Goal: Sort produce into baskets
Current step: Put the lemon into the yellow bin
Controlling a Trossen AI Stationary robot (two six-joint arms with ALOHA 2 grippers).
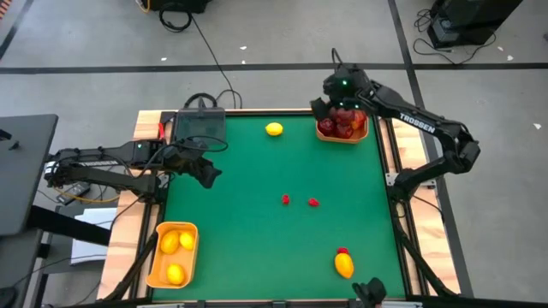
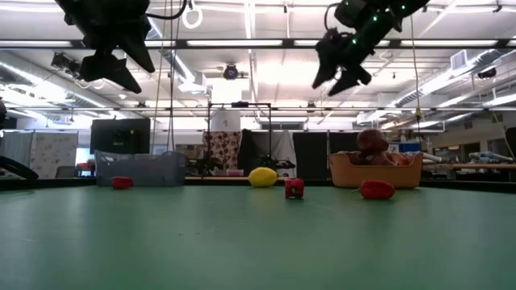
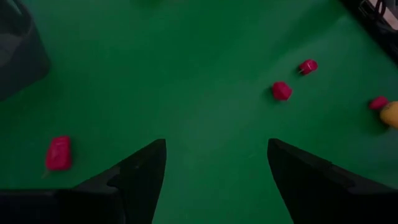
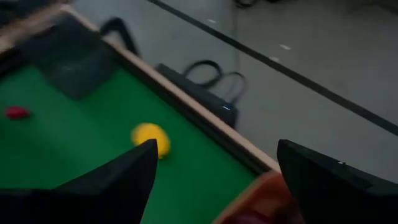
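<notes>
Sorting stands roughly half complete, judged from how the produce lies. The orange basket [image 1: 172,254] at the near left corner of the table [image 1: 257,171] holds three yellow lemons [image 1: 175,243], and the second orange basket [image 1: 344,128] at the far right corner is filled with dark red round fruits [image 1: 342,126]. The dark grey tray [image 1: 199,127] at the far left corner shows nothing inside as far as the high view tells. Still loose on the green surface are one yellow lemon [image 1: 274,129] near the far edge, two small red bits [image 1: 300,201] near the centre, a yellow fruit with a small red bit touching it [image 1: 343,263] toward the near right corner, and — visible in the left wrist view — a further small red piece [image 3: 58,153] near the tray. The left gripper [image 1: 206,174] hovers above the table's left side near the tray, jaws released and empty. The right gripper [image 1: 332,107] hangs over the red-fruit basket, jaws spread wide, carrying nothing. Remaining work: the stray lemons to the near left basket, and the small red bits probably to the tray — that assignment is a judgement only.
</notes>
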